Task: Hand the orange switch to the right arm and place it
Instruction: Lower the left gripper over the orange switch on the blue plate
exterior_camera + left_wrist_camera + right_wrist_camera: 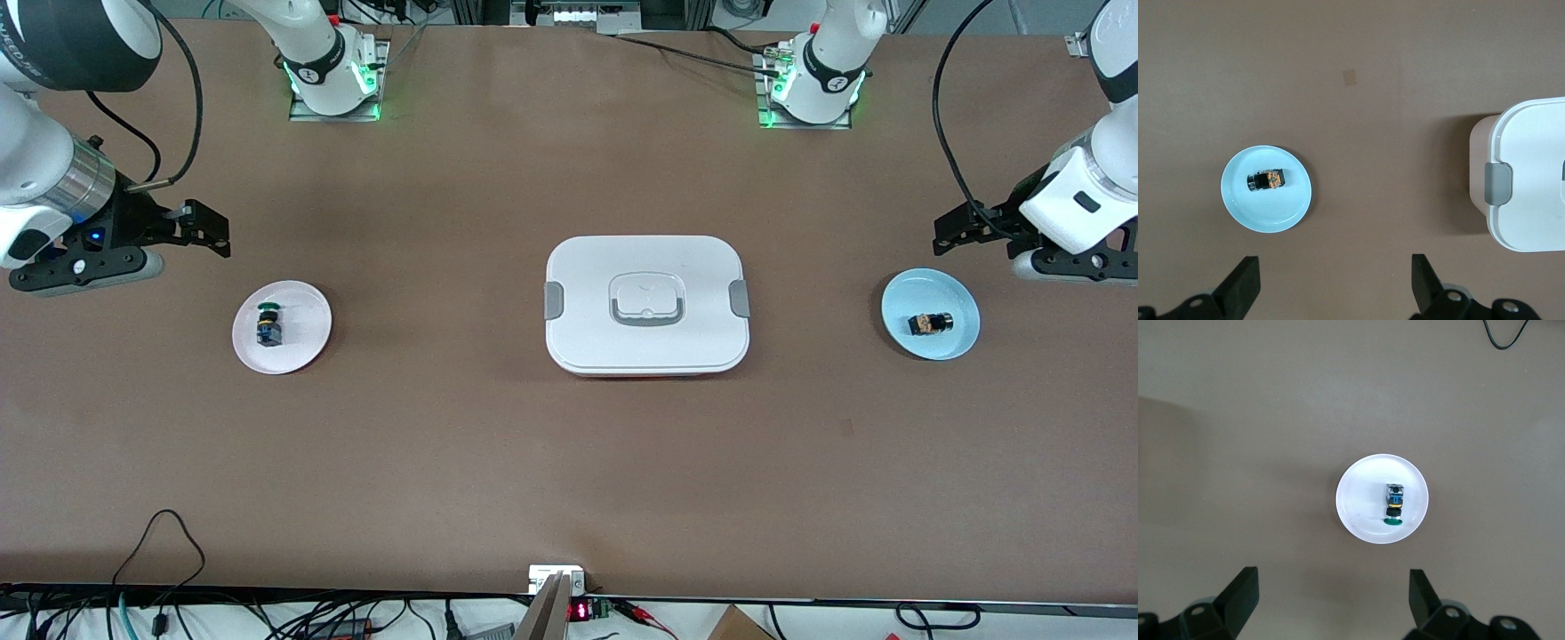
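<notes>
From the front we see the bench (444,444) with a closed white lidded box (646,304) at its centre. At three o'clock from the box sits a pale blue plate (956,342) holding the orange switch (930,324), lying on its side. At nine o'clock a white plate (302,351) carries a green-capped switch (268,324). The left gripper (956,233) hangs over bare bench beside the blue plate; the right gripper (209,233) hangs near the white plate — both hold nothing.

In the left wrist view, the left gripper's (1335,283) jaws stand spread wide, with the orange switch (1267,180) on its blue plate (1238,200) clear of them.

In the right wrist view, the right gripper's (1333,597) jaws are likewise spread, with the green-capped switch (1393,503) on the white plate (1358,507).
</notes>
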`<state>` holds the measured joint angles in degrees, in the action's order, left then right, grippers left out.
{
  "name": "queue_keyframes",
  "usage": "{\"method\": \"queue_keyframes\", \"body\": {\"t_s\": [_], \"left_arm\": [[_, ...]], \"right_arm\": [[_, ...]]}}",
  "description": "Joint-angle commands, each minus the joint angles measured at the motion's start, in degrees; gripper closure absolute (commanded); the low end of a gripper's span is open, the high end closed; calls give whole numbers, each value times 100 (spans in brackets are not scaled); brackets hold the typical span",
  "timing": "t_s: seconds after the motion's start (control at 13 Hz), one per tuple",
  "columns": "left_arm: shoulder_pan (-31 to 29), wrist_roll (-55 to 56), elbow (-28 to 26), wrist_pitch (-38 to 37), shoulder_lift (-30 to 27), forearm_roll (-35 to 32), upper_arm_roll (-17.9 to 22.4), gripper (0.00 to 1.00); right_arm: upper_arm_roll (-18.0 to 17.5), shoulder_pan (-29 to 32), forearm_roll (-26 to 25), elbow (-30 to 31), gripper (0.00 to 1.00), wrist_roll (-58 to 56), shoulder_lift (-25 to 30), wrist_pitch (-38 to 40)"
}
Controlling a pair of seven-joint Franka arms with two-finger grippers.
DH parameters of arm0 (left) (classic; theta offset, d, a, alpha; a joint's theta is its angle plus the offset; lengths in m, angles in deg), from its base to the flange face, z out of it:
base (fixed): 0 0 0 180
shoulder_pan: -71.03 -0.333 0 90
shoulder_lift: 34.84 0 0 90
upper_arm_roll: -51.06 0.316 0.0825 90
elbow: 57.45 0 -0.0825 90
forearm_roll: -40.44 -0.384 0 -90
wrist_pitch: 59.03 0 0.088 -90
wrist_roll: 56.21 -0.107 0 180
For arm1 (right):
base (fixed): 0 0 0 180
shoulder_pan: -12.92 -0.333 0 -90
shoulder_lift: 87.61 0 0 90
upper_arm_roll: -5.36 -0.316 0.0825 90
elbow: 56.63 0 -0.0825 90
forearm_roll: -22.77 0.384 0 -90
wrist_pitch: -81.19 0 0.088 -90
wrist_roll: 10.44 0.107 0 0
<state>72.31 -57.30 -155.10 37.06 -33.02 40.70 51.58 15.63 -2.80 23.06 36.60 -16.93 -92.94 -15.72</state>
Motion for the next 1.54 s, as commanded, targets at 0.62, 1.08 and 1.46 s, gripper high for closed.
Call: {"method": "queue_keyframes", "body": {"t_s": [0.62, 1.08, 1.46], "left_arm": [[-197, -23, -25, -161, 511, -96, 44, 0], [-936, -312, -1419, 1416, 643, -105, 36, 0], [-1358, -866, -2108, 3115, 1222, -105, 36, 0]], "right_arm": [[-16, 34, 112, 2, 0, -10, 58, -38], [-25, 34, 103, -42, 0, -10, 40, -38], [-16, 34, 103, -42, 0, -10, 31, -73]]}}
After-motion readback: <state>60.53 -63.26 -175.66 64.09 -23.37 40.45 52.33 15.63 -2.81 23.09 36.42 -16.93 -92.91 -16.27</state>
